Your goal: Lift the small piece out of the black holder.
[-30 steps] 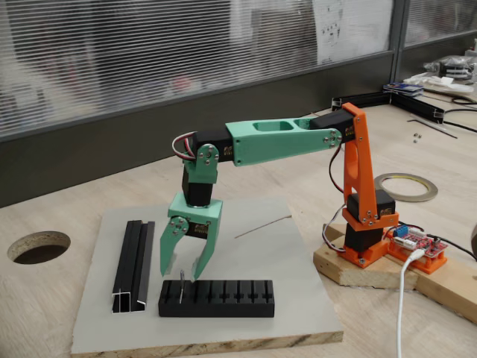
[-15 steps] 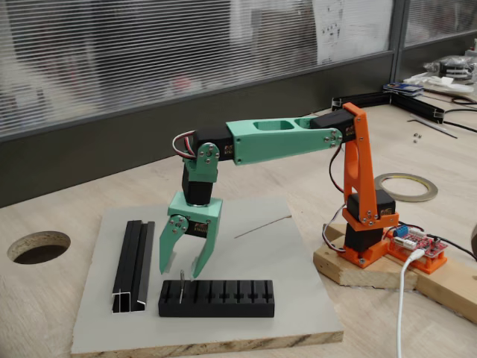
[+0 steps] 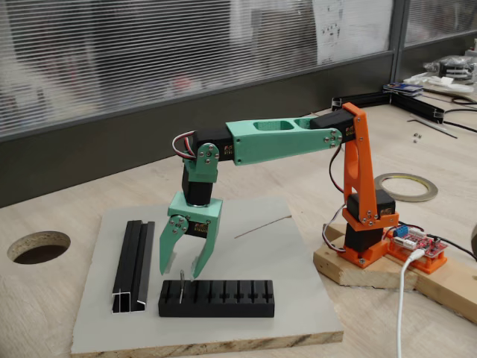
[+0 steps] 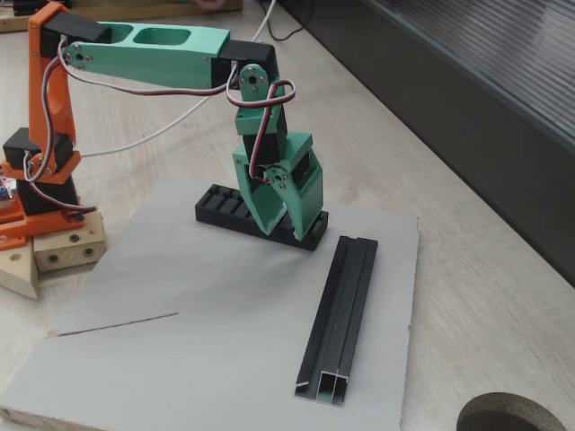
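Both fixed views are showing the green pincer hanging fingers-down over the left end of the holder, as one fixed view frames it. Its jaws are standing apart, one finger to the left of the pin and the other finger to the right, with the pin rising upright between them from a slot near the holder's left end. Neither finger is touching the pin, and the tips are sitting just above the holder's top. From the other side, the pincer is covering the near end of the holder, and the pin is hidden behind the fingers there.

The holder is lying on a grey board that is resting on the wooden table. A grooved black rail is lying on the board just left of the holder, apart from it. A thin crack is running in from the board's edge behind the pincer, well clear of the holder. The arm's orange base is standing on a wooden block right of the board.
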Robot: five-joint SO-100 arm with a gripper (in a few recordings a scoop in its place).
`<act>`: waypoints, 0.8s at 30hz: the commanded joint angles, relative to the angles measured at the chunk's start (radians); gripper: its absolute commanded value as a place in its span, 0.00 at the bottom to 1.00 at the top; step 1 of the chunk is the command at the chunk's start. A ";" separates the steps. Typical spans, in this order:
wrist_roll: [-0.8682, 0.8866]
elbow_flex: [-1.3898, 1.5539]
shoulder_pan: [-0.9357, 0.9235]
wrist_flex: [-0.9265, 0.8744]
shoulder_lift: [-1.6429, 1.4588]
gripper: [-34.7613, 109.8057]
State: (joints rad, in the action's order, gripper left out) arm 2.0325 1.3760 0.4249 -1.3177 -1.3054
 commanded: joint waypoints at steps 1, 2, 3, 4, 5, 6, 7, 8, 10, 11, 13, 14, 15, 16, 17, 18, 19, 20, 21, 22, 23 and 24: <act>0.014 0.011 0.023 -0.009 -0.008 0.47; 0.014 0.011 0.023 -0.009 -0.008 0.47; 0.014 0.011 0.023 -0.009 -0.008 0.47; 0.014 0.011 0.023 -0.009 -0.008 0.47; 0.014 0.011 0.023 -0.009 -0.008 0.47; 0.014 0.011 0.023 -0.009 -0.008 0.47; 0.014 0.011 0.023 -0.009 -0.008 0.47; 0.014 0.011 0.023 -0.009 -0.008 0.46; 0.014 0.011 0.023 -0.009 -0.008 0.43; 0.014 0.011 0.023 -0.008 -0.008 0.42; 0.015 0.011 0.023 -0.008 -0.008 0.39; 0.020 0.011 0.023 -0.008 -0.008 0.38; 0.021 0.011 0.023 -0.008 -0.008 0.37; 0.017 0.012 0.023 -0.008 -0.008 0.37; 0.015 0.012 0.023 -0.008 -0.008 0.36; 0.015 0.012 0.023 -0.008 -0.008 0.36; 0.015 0.012 0.023 -0.009 -0.008 0.36; 0.015 0.012 0.023 -0.009 -0.008 0.36; 0.015 0.012 0.023 -0.009 -0.008 0.35; 0.015 0.012 0.023 -0.009 -0.008 0.35; 0.015 0.012 0.023 -0.008 -0.008 0.35; 0.020 0.012 0.023 -0.008 -0.008 0.35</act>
State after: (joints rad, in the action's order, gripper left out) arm 2.0387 1.3760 0.4249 -1.3162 -1.3054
